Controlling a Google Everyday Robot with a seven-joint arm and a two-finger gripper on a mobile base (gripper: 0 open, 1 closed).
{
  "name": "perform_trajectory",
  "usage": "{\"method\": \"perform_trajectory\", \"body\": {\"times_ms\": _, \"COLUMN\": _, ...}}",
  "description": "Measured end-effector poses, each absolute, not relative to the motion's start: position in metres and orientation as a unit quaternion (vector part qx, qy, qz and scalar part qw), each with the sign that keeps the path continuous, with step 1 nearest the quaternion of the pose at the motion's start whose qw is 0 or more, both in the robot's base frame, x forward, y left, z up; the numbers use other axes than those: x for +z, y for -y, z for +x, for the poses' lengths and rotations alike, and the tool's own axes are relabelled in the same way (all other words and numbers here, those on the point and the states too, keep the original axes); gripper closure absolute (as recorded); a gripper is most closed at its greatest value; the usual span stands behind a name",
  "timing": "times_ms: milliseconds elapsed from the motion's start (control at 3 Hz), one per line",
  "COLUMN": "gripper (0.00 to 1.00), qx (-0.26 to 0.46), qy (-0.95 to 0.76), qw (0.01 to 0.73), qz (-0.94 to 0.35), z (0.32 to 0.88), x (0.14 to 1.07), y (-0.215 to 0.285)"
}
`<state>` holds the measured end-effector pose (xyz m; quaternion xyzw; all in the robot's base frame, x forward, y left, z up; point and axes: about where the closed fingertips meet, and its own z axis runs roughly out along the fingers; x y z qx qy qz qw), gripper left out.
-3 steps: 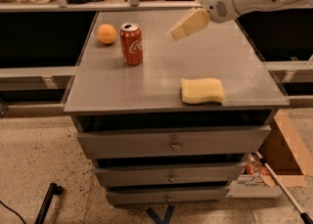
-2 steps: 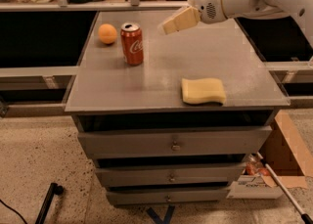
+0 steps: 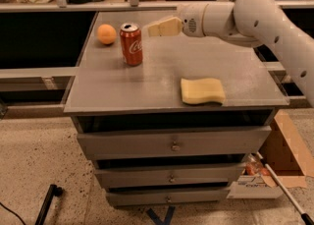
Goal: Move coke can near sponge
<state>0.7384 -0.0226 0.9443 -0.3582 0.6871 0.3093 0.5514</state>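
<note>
The coke can [image 3: 131, 44] stands upright in the upper left of the frame on the grey cabinet top [image 3: 162, 74], just right of 1 orange [image 3: 106, 34]. The gripper [image 3: 154, 28] hangs just to the can's upper right, level with its silver top, near but not touching it. Whether it is apart or together cannot be told. The sponge [image 3: 202, 91] lies flat right of centre by the front edge, well apart from the can.
</note>
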Motion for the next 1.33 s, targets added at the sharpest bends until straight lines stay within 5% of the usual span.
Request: {"method": "perform_trajectory", "body": {"times_ms": 1333, "gripper": 0.00, "qx": 0.298, "qy": -0.671, "qw": 0.550, "qz": -0.398, "z": 0.752, "x": 0.913, "y": -0.027}}
